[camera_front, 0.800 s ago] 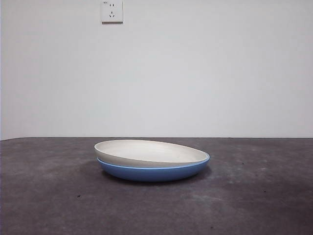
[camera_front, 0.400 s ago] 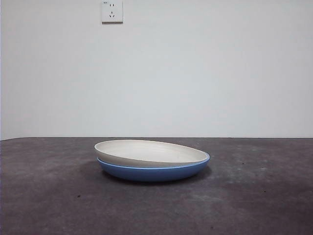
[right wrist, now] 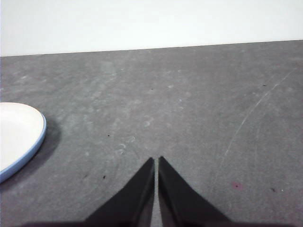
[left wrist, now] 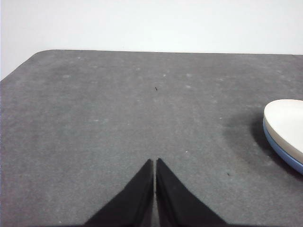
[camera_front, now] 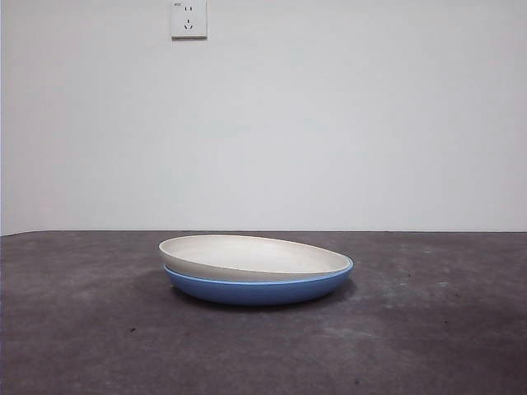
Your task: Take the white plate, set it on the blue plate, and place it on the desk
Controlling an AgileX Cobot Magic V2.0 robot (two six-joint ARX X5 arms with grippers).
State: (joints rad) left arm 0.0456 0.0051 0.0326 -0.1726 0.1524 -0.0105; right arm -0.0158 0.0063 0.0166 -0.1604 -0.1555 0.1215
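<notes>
The white plate lies in the blue plate, slightly tilted, its left rim raised. Both rest on the dark grey desk at the middle of the front view. The left wrist view shows the edge of the white plate over the blue plate. The right wrist view shows the white plate with the blue rim around it. My left gripper is shut and empty, over bare desk away from the plates. My right gripper is shut and empty, also away from the plates.
A white wall with a socket stands behind the desk. The desk's rounded far corner shows in the left wrist view.
</notes>
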